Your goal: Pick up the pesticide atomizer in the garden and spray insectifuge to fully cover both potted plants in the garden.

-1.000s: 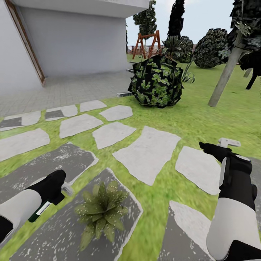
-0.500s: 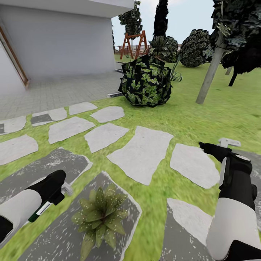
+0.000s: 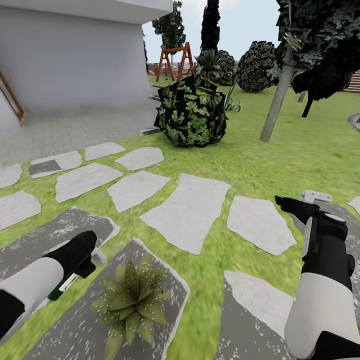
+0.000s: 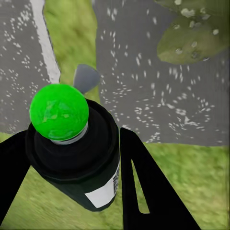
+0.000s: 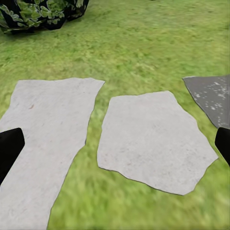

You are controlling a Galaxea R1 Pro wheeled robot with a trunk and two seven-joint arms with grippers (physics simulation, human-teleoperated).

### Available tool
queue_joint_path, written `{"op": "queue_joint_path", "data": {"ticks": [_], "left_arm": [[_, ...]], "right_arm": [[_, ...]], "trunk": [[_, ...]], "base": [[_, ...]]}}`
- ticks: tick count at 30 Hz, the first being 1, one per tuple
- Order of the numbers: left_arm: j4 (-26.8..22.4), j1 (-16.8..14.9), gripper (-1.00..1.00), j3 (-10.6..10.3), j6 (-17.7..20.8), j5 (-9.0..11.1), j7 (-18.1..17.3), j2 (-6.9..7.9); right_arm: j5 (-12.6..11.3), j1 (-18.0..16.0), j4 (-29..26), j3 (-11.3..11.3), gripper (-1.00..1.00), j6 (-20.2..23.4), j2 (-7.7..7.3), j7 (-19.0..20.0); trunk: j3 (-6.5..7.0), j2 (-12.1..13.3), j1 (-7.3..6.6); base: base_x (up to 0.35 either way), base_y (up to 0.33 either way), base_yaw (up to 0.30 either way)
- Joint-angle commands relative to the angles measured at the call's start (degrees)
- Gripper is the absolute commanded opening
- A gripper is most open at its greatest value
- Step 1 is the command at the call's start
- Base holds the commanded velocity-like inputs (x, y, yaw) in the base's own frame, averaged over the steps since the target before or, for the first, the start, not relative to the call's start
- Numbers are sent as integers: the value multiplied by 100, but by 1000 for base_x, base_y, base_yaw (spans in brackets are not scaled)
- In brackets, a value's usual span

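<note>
Now the garden's dark paved slab [image 3: 165,280] carries 1 potted plant [image 3: 131,305], a low speckled rosette just right of the left gripper [image 3: 95,257] and slightly nearer the robot. That gripper is clenched on the atomizer [image 4: 79,153], whose long axis runs along the fingers, top pointing out over the slab with the leaves ahead and off to 1 side. The right gripper [image 3: 292,204], fingers spread and holding nothing, hangs well apart over the pale stones.

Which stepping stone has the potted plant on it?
The dark speckled stone nearest the left hand, at the head view's lower left. The potted plant sits on it; the pale stones beyond carry nothing.
</note>
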Motion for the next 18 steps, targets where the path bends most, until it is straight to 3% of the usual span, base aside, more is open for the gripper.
{"op": "queue_joint_path", "data": {"ticks": [1, 6, 18], "left_arm": [[-14, -27, -100, -31, -1, -99, -57, -104], [-15, -88, -100, -40, 0, -98, -55, -358], [3, 17, -100, 12, -9, -98, -75, -306]], "right_arm": [[60, -5, -7, -8, 100, 18, 1, 53], [60, -5, -7, -8, 100, 18, 0, 53], [60, -5, -7, -8, 100, 18, 0, 53]], "trunk": [[-5, -2, -1], [-5, -2, -1], [-5, -2, -1]], "base": [[0, 0, 0], [0, 0, 0], [0, 0, 0]]}}
